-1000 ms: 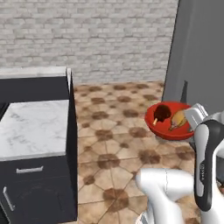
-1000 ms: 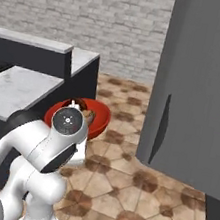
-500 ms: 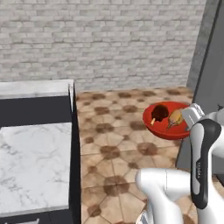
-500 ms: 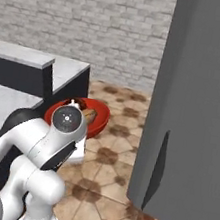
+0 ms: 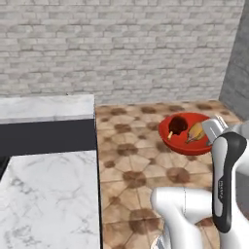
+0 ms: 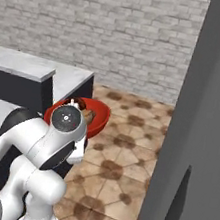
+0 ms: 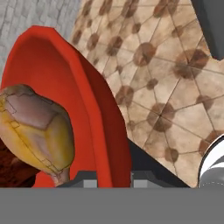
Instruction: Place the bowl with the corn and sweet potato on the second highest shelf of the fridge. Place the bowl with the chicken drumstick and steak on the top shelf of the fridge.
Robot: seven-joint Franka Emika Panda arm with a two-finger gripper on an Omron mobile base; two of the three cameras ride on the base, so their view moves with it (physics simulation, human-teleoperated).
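Note:
My gripper [image 5: 213,132] [image 7: 113,177] is shut on the near rim of a glossy red bowl [image 5: 186,134] [image 6: 91,117] [image 7: 89,94] and holds it in the air above the tiled floor. In the bowl lie the golden chicken drumstick [image 5: 196,132] [image 7: 37,131] and the dark steak [image 5: 178,125] [image 7: 11,168]. The fridge [image 6: 211,124] [image 5: 239,73] stands as a tall grey block to the right, its shelves hidden. The bowl with the corn and sweet potato is out of view.
A marble counter [image 5: 44,194] [image 6: 18,61] over dark cabinets lies to the left of the arm. A brick wall [image 5: 121,48] closes the back. Brown tiled floor [image 6: 125,150] stretches between the counter and the fridge.
The whole picture has shifted, so the base has moved: the counter looms larger on the left and the fridge closer on the right. The bowl stays in the shut gripper.

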